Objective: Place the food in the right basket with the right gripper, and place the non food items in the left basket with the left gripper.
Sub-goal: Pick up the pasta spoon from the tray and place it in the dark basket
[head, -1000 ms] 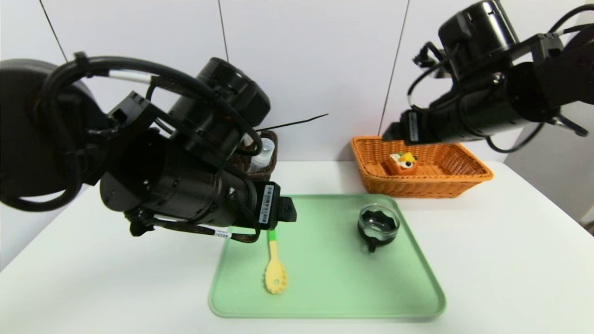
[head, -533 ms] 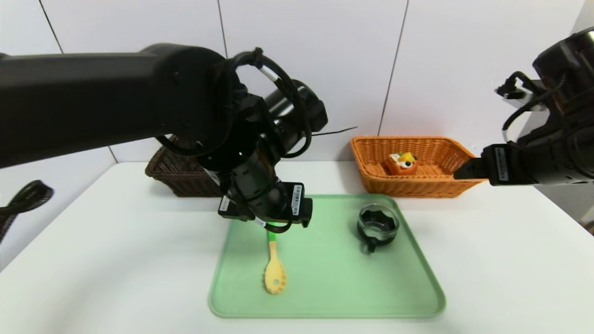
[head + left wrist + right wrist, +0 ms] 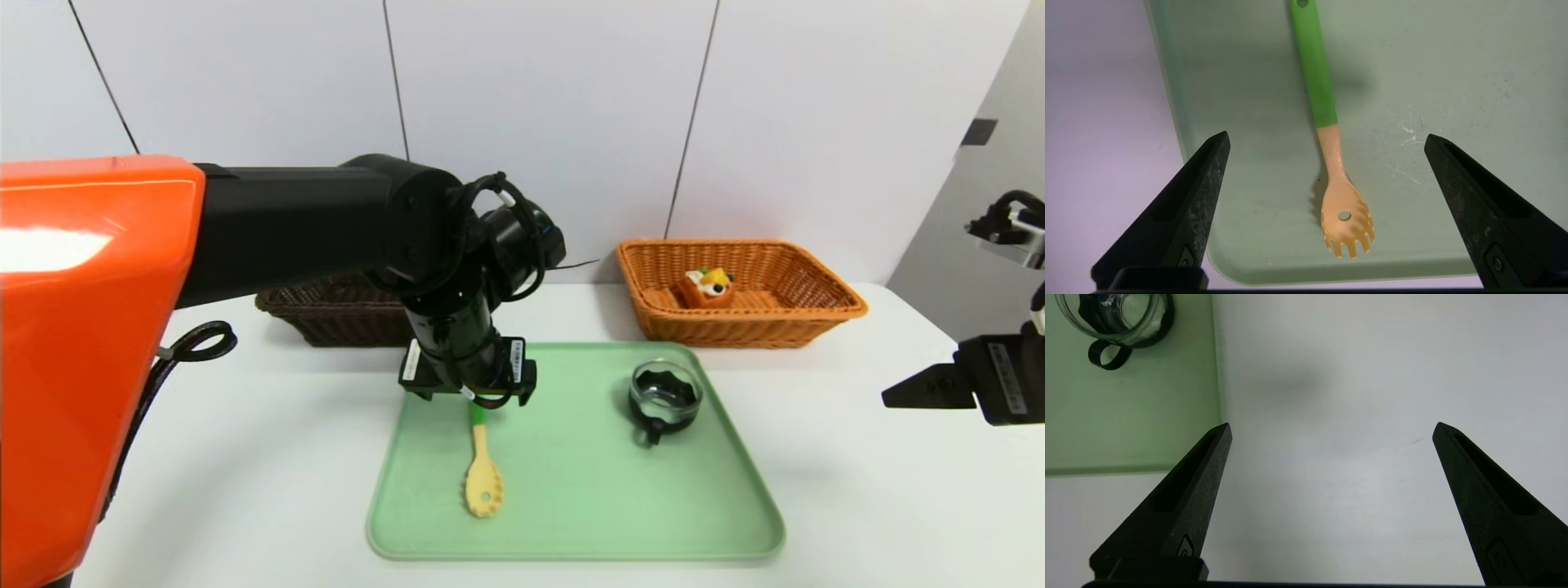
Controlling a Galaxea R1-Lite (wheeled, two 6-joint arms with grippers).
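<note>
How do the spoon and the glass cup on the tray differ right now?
The spoon lies flat at the tray's left side; the glass cup stands upright at its right. The spoon is yellow with a green handle; the cup is clear in a black holder. The open left gripper hovers over the spoon, not the cup. Both rest ungripped.

A pale green tray (image 3: 571, 523) lies at the frame's centre on the white worktop (image 3: 245, 474). The spoon (image 3: 483, 482) is yellow with a green handle. Upper right, an orange-tan woven basket (image 3: 739, 322); centre left, a dark brown woven basket (image 3: 326, 314).
</note>
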